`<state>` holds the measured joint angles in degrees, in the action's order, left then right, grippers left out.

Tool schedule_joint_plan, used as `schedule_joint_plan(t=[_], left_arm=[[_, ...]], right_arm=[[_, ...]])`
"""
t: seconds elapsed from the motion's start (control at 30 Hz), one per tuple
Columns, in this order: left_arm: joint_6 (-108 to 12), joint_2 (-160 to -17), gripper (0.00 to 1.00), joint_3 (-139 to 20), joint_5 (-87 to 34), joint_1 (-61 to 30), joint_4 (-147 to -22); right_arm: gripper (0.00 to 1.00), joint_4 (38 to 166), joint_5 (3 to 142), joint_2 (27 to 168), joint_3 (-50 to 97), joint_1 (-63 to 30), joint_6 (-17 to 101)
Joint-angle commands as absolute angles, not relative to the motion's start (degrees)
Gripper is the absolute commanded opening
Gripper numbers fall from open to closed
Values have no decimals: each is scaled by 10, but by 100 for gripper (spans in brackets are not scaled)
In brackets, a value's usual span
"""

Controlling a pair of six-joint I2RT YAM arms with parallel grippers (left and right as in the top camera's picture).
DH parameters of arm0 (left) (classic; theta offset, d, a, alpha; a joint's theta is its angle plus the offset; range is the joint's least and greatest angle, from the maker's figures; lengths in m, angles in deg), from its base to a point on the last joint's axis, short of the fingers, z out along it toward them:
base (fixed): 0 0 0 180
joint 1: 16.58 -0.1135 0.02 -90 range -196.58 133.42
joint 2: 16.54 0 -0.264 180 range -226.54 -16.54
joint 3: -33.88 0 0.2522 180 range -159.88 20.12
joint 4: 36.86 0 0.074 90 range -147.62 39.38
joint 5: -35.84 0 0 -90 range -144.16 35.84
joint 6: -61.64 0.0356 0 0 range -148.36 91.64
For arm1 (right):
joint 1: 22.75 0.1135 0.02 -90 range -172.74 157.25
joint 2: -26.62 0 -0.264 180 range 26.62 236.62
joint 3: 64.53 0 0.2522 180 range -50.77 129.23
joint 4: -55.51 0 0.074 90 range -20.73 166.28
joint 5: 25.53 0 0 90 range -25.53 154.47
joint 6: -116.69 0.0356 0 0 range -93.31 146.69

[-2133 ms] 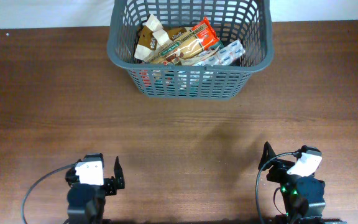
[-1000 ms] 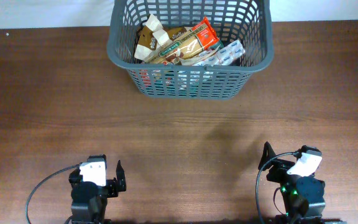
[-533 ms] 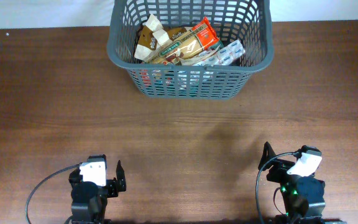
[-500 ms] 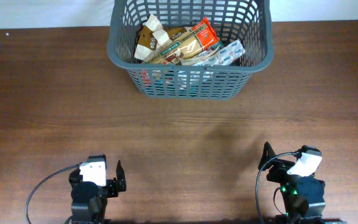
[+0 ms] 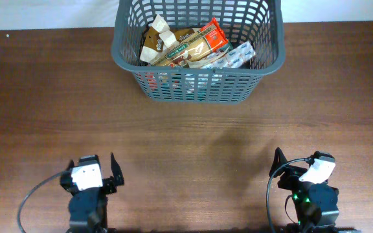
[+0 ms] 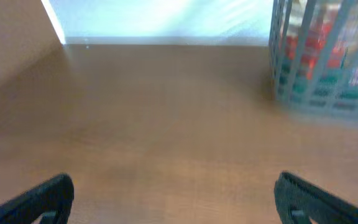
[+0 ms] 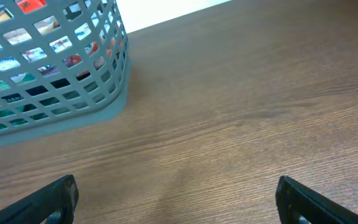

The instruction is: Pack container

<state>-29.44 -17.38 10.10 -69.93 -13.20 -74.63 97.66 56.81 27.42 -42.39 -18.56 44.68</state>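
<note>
One container; left gripper, right gripper spread.

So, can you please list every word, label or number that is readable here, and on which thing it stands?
Nothing here is legible.
Beige packet in the container: printed band, too small to read.
Orange packet: print too small to read.
Both wrist views: no print sharp enough to read.
</note>
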Motion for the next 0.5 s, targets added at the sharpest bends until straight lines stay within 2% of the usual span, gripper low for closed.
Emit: schedule_joint_plan(t=[0.0,0.2,0.47], left_arm=[[-288,-169,99,95,-715,-130,-664],[-288,-169,99,95,-716,-130,-546],[-288,-169,99,121,-716,-130,-531]], right_arm=[[99,977,559,268,-428,-183,450],[99,977,559,268,-428,-183,450],[99,977,559,268,-428,-183,450]])
